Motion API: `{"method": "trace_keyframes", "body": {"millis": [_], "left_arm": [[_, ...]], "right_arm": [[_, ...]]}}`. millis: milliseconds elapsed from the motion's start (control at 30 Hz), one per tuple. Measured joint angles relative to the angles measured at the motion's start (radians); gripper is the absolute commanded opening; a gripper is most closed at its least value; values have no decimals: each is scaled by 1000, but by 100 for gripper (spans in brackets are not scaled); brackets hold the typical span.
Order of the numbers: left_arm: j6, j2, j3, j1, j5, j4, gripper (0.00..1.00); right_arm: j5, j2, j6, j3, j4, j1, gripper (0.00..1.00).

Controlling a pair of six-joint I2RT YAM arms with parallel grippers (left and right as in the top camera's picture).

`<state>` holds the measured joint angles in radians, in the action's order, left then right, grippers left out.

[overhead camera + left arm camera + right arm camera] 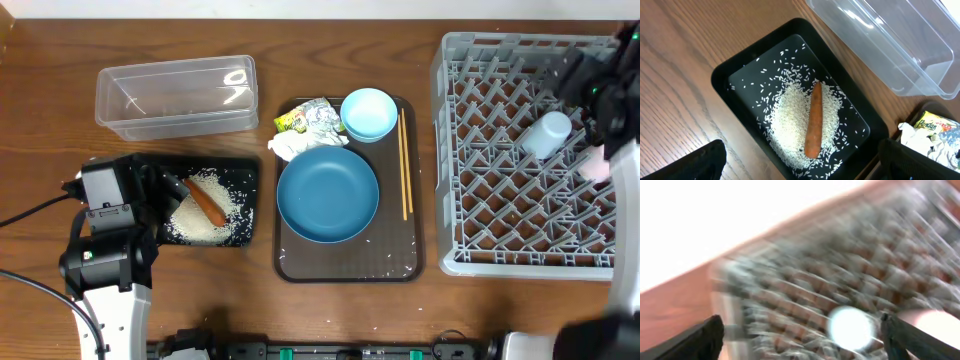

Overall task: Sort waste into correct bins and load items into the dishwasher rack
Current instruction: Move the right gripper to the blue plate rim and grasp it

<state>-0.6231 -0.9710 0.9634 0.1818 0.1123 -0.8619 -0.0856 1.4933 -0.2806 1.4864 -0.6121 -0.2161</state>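
Sorting partly done.
Rice (790, 115) and carrot (813, 120) lie in the black tray (720, 75), white cup (548, 133) in the rack (500, 262); bowls (328, 195), chopsticks (404, 165), wrapper (300, 120), tissue (290, 147) wait. Left fingers (700, 162), right fingers (700, 340) gape, empty.

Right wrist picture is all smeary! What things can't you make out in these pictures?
1. Right wrist view: motion blur smears the dishwasher rack, and the white blob has no clear shape.
2. Overhead: the pale pink thing is partly hidden by the right arm, so I cannot tell what it is.
3. Left wrist view: the wrapper and tissue are cut off by the right edge.
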Motion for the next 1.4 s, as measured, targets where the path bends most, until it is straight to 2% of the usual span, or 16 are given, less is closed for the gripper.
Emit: {"method": "trace_keyframes", "body": {"millis": [133,300,500,633,733,1000,1133,1267,1300,1367,1400], "left_arm": [[0,0,0,0,0,0,99],[0,0,0,0,0,0,99],[0,0,0,0,0,0,99],[0,0,0,0,0,0,99],[0,0,0,0,0,0,99],[0,0,0,0,0,0,99],[0,0,0,0,0,0,99],[0,0,0,0,0,0,99],[0,0,0,0,0,0,99],[0,0,0,0,0,0,99],[0,0,0,0,0,0,99]], "right_arm": [[-181,-121,-15,4,61,143,99],[-303,-130,-24,6,38,377,99],[-204,-39,-35,5,-98,615,96],[-70,54,-93,5,-186,713,83],[-25,146,-124,5,-204,748,73],[14,362,-163,4,-274,766,71],[17,426,-174,3,-319,752,60],[5,467,-158,3,-333,752,57],[-4,478,-155,3,-334,752,54],[-13,502,-144,3,-337,752,41],[-16,515,-140,3,-339,752,38]]}}
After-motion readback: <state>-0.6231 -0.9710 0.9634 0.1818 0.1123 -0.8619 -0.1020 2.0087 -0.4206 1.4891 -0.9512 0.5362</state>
